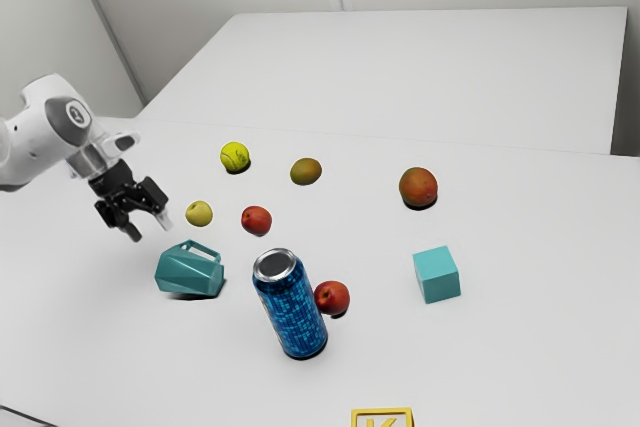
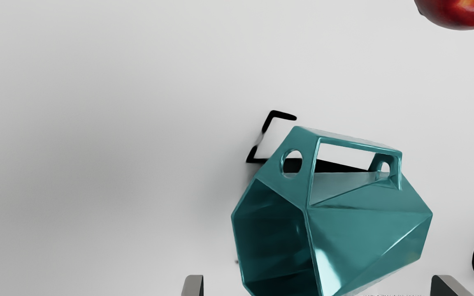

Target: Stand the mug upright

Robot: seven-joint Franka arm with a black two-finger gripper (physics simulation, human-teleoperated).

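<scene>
A teal mug (image 1: pixel 190 271) lies on its side on the white worktop (image 1: pixel 110 367), well short of the upright pose the task asks for, as the open claw (image 1: pixel 149 227) of a Franka arm hangs beside and above it; the fingers stand spread wide with nothing pinched between them, a stance that looks meant to leave room for the mug's bulk; the mug's faceted wall probably keeps it from rolling, one flat face serving as its bed, while the angular handle (image 2: pixel 358 144) juts up and out to the side, away from the fingertips; its dark mouth (image 2: pixel 280 242) faces the exterior view's left, and its closed base points toward the exterior view's right, where a blue patterned can (image 1: pixel 290 307) stands against a red fruit (image 1: pixel 332 297); the long axis, from mouth to base, lies nearly flat and runs roughly along the line between the two fingers, slightly askew to it, so a straight squeeze would likely press on rim and base rather than across the body; to stand, the mug would need its mouth brought up and its base down, with the handle an awkward obstacle should the claw turn across the axis.
</scene>
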